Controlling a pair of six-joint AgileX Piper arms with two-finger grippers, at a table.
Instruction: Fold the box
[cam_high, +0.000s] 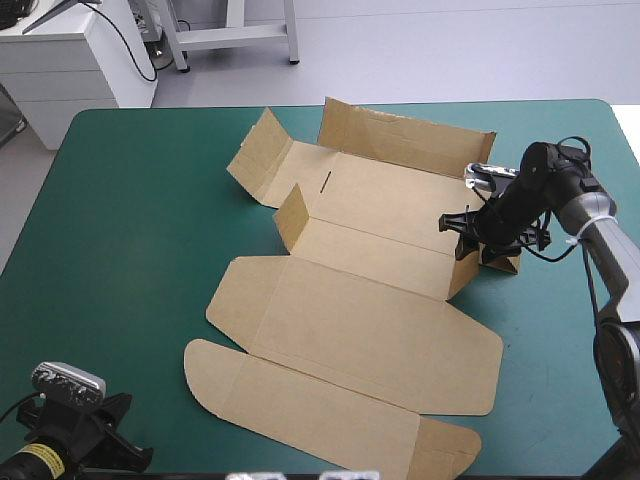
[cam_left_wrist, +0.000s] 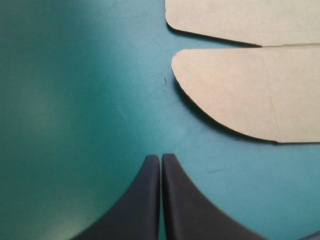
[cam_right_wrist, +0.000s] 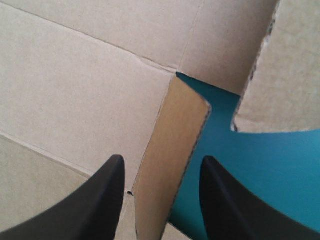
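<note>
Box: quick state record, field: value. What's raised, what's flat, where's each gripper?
box: brown cut sheet, mostly flat on the teal-green table
raised: far wall; left-side flaps
flat: near panels, including the rounded flap
right gripper: jaws open, straddling an upright side flap at the box's right edge, not clamped on it
left gripper: jaws shut, over bare cover near the table's near-left corner, beside the rounded flap and apart from it

- R arm (cam_high: 545, 180): black wrist housing, silver-grey link behind.
- L arm (cam_high: 60, 455): black, yellow label band.
- L fingers (cam_left_wrist: 140, 210), R fingers (cam_right_wrist: 95, 200): broad black curved fins, matte.
</note>
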